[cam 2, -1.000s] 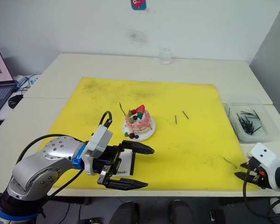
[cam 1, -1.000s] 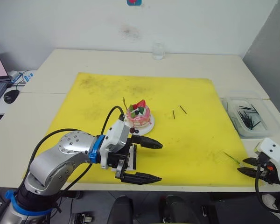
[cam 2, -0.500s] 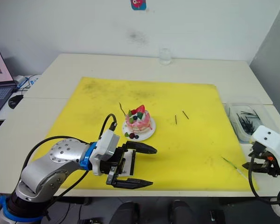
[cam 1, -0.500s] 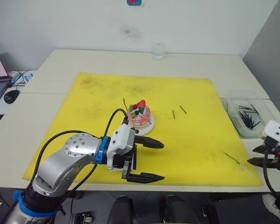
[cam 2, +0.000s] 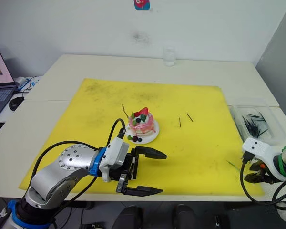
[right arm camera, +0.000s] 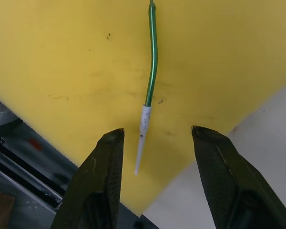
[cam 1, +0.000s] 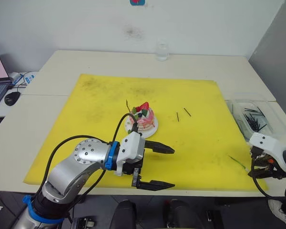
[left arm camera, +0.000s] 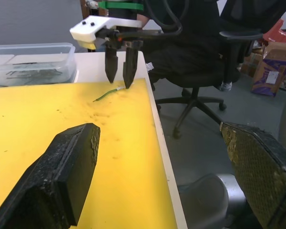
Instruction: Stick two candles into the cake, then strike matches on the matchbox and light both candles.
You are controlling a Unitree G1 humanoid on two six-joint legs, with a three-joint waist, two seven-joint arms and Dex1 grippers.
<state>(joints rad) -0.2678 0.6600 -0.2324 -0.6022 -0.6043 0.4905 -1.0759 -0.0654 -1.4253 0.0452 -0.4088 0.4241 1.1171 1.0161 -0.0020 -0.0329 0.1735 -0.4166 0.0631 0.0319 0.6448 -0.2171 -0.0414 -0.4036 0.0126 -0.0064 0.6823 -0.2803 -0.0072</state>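
Surface: yellow mat (cam 1: 109,102) on a pale table (cam 1: 86,62), white wall behind.
Candle: one candle (right arm camera: 150,90) lies flat at the mat's near right corner; another stands in the cake (cam 1: 142,119) mid-mat.
Right gripper (right arm camera: 155,157): pointed down, fingers apart, straddling the white end.
Left gripper (cam 1: 155,166): raised near the cake, wide open, empty.
Advice: lower squarely, close on the white end, lift gently; it looks thin and bendy.
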